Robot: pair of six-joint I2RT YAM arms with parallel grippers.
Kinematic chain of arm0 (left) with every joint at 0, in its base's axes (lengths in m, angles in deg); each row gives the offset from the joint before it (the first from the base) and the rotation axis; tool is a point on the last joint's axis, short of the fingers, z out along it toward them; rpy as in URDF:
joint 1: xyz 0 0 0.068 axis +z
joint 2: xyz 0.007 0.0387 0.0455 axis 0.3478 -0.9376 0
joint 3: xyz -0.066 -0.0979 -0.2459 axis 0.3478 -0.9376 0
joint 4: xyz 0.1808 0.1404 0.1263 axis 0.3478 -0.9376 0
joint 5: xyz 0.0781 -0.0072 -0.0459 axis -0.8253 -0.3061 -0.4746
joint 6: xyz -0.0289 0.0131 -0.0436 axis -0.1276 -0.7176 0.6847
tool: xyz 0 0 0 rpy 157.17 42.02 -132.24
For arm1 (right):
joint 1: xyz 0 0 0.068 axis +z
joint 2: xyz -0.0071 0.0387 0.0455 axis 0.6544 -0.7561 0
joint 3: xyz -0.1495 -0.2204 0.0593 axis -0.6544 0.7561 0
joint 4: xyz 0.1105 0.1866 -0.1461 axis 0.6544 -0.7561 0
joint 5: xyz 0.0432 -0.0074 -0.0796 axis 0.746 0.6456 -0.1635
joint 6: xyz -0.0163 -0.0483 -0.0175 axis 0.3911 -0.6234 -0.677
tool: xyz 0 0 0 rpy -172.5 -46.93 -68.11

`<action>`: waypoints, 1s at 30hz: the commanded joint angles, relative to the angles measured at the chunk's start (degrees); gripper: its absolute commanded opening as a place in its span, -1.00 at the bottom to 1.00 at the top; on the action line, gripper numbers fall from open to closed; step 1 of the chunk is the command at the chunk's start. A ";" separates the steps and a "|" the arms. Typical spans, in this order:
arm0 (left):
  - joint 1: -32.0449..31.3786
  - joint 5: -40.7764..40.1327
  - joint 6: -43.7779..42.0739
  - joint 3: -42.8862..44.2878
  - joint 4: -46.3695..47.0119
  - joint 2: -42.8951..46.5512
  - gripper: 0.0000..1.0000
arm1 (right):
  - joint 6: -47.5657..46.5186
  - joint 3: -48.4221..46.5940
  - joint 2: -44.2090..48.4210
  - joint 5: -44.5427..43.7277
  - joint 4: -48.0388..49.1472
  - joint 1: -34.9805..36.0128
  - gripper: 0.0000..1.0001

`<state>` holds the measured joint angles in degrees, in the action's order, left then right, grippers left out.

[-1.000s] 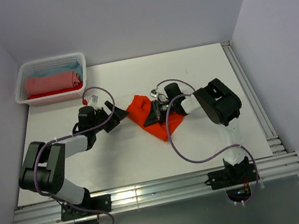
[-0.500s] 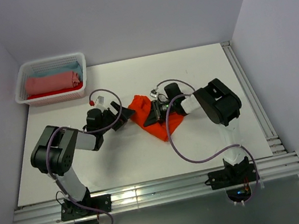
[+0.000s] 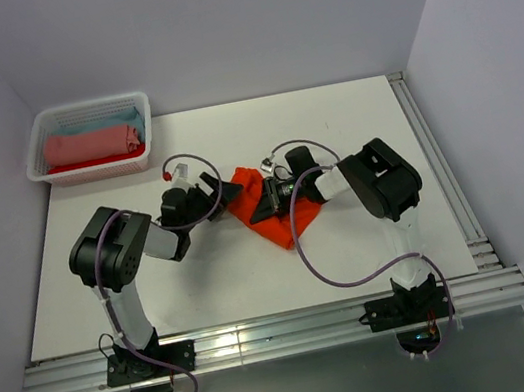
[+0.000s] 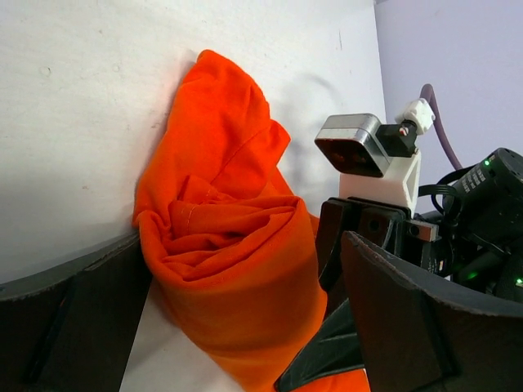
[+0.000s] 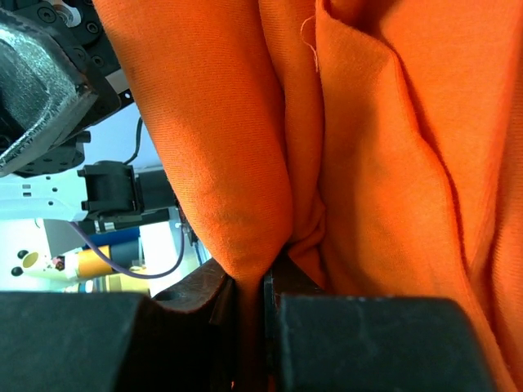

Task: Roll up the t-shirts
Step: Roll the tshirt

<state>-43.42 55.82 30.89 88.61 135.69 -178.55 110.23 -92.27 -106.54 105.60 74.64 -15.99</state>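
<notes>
I'm pinching a fold of the one orange shirt (image 3: 273, 220) with my nearly closed right gripper (image 3: 262, 199). My left gripper (image 3: 227, 195) is gaping, holding nothing, at its edge. Bare table (image 3: 358, 108) is lying around it, one basket (image 3: 93, 169) far-left.

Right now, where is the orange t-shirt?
In the top view the orange t-shirt lies on the table between the grippers: open left gripper at its left edge, right gripper shut on its middle.

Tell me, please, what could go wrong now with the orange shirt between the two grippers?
1. The right gripper pinches only a thin fold of the orange t-shirt; a pull might slip it free and loosen the roll.
2. The left gripper stands open around the rolled end, close to the right one; moving in, the two might collide.
</notes>
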 commanded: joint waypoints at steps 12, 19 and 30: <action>0.39 -5.02 -4.23 0.61 -1.65 -2.37 0.22 | 0.93 0.28 -0.53 -0.31 1.28 0.69 -1.00; 0.22 -4.75 -7.13 3.87 -9.03 -0.44 0.03 | -2.41 0.55 2.36 -2.16 -1.79 0.69 -0.32; -0.92 -6.25 -12.14 6.07 -15.81 2.72 0.09 | -10.14 5.20 16.33 -13.21 -14.88 1.13 0.16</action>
<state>-43.95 51.42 22.32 93.00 123.58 -177.63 104.31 -88.55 -95.72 97.69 65.44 -15.58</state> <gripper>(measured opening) 0.542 0.575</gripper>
